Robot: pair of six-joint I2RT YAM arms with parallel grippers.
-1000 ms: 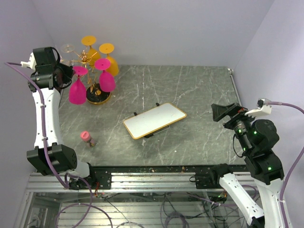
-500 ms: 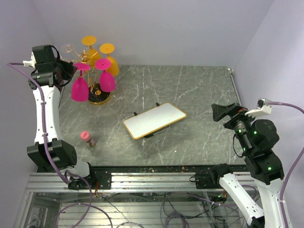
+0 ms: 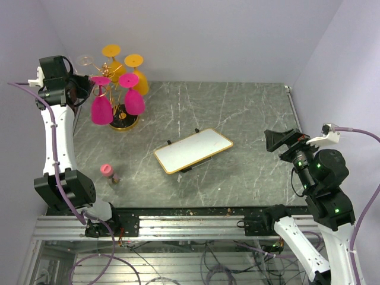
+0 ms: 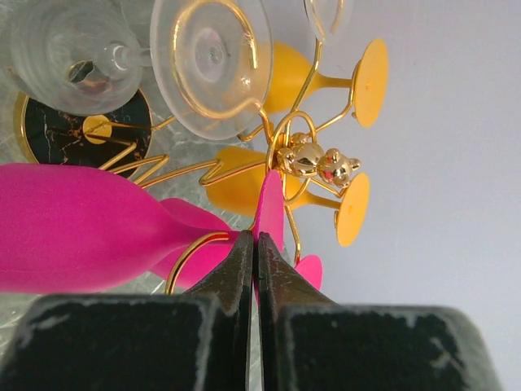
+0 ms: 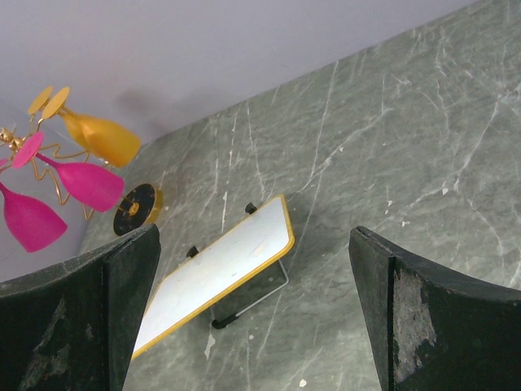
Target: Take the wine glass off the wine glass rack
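The gold wine glass rack (image 3: 110, 73) stands at the table's far left on its round dark base (image 3: 123, 122). It carries pink, yellow and clear glasses hanging bowl down. My left gripper (image 3: 89, 85) is at the rack's left side, shut on the thin foot (image 4: 269, 202) of a pink wine glass (image 3: 101, 110). In the left wrist view my left gripper (image 4: 256, 238) pinches the foot edge-on. The pink bowl (image 4: 73, 224) lies to the left and a gold loop arm (image 4: 191, 251) curls beside the stem. My right gripper (image 3: 279, 140) is open and empty at the right, also shown in its wrist view (image 5: 256, 309).
A second pink glass (image 3: 134, 102), two yellow glasses (image 3: 139, 80) and two clear glasses (image 3: 85, 60) hang on the rack. A white, gold-edged board on a wire stand (image 3: 193, 149) sits mid-table. A small pink-capped object (image 3: 107, 171) stands near the front left. Walls close in at back and sides.
My left gripper has shifted slightly toward the back, and the held pink glass has moved with it, closer to the rack's pole. The right arm has not moved.
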